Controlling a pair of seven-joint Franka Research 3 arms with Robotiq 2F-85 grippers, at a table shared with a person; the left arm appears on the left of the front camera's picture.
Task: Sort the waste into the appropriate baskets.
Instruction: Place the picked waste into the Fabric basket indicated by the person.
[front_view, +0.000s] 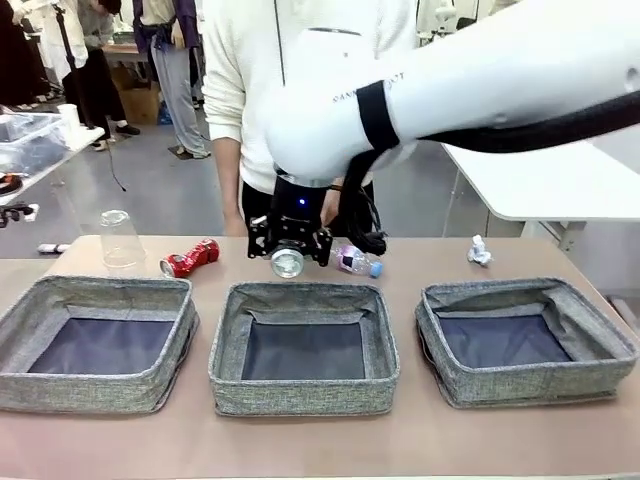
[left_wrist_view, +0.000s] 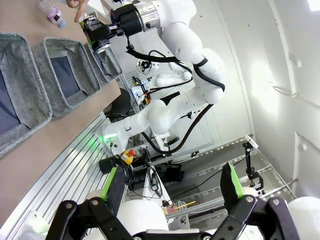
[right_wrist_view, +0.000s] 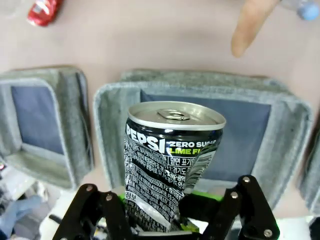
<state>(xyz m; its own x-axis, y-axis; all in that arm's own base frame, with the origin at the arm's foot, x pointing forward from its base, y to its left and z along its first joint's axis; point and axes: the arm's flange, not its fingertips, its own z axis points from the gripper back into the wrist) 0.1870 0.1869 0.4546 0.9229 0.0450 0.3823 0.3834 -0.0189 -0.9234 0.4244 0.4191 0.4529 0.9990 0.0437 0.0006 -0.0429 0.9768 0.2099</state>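
Right gripper (front_view: 289, 250) clamped on black Pepsi Zero can (right_wrist_view: 170, 150), above far wall of middle basket (front_view: 300, 385). Left gripper (left_wrist_view: 170, 172) wide open, empty. Middle basket, left basket (front_view: 90, 395), right basket (front_view: 530, 385) were empty: nothing sorted yet. Crushed red can (front_view: 190, 258), clear cup (front_view: 118, 238), bottle (front_view: 358, 261), paper wad (front_view: 479, 251) lay along far edge of table (front_view: 320, 440).

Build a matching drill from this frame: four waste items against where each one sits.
Items
1. crushed red aluminium can
2. clear plastic cup
3. crumpled white paper wad
4. dented black Pepsi can

Places
A. on the table behind the right grey woven-fabric basket
B. gripped in the right end effector, over the middle basket
C. standing on the table, farthest left of all
D. lying on its side behind the left basket

Pairs: 1-D, 2-C, 3-A, 4-B
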